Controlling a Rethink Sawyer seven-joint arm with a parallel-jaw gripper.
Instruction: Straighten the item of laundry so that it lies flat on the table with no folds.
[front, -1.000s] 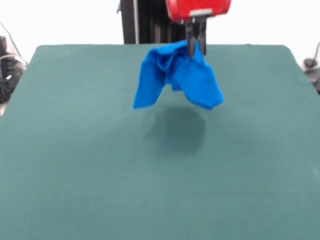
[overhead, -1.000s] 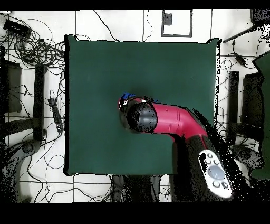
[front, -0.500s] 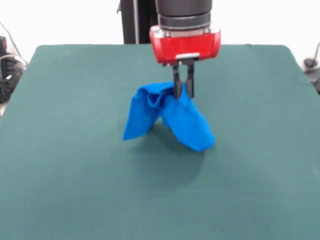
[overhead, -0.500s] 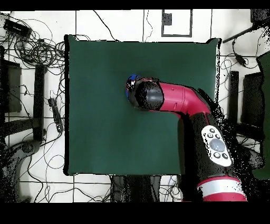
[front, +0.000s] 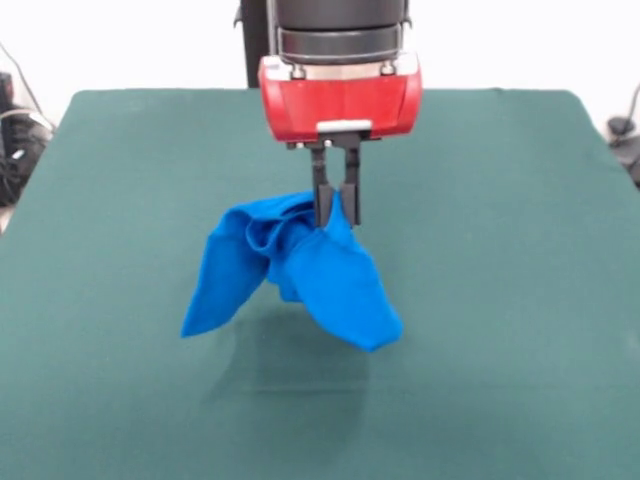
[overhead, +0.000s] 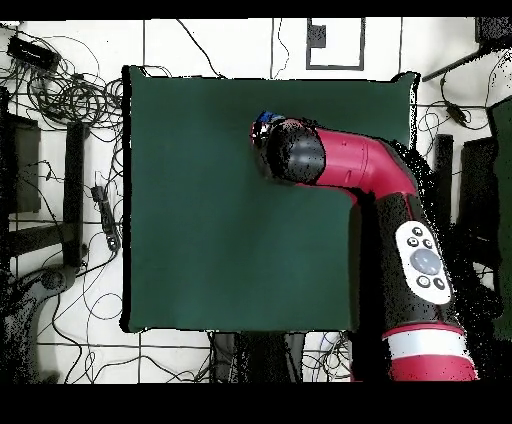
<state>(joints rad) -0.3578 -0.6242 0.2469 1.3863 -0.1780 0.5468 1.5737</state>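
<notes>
The item of laundry (front: 300, 275) is a bright blue T-shirt, bunched and hanging in folds. My gripper (front: 336, 222) is shut on its top edge and holds it above the middle of the dark green table (front: 500, 300). Two loose flaps hang down, one to the left and one to the lower right. No print shows. In the overhead view the arm (overhead: 340, 165) covers the shirt, and only a small blue edge (overhead: 263, 119) shows at the wrist's far side.
Cables and stands (overhead: 60, 90) lie on the floor around the table (overhead: 190, 200). The arm's pedestal (front: 262, 45) stands at the table's far edge in the front view.
The gripper has carried the hanging shirt from the table's far side toward the front camera and a little to the left. The shirt stays gripped and bunched.
</notes>
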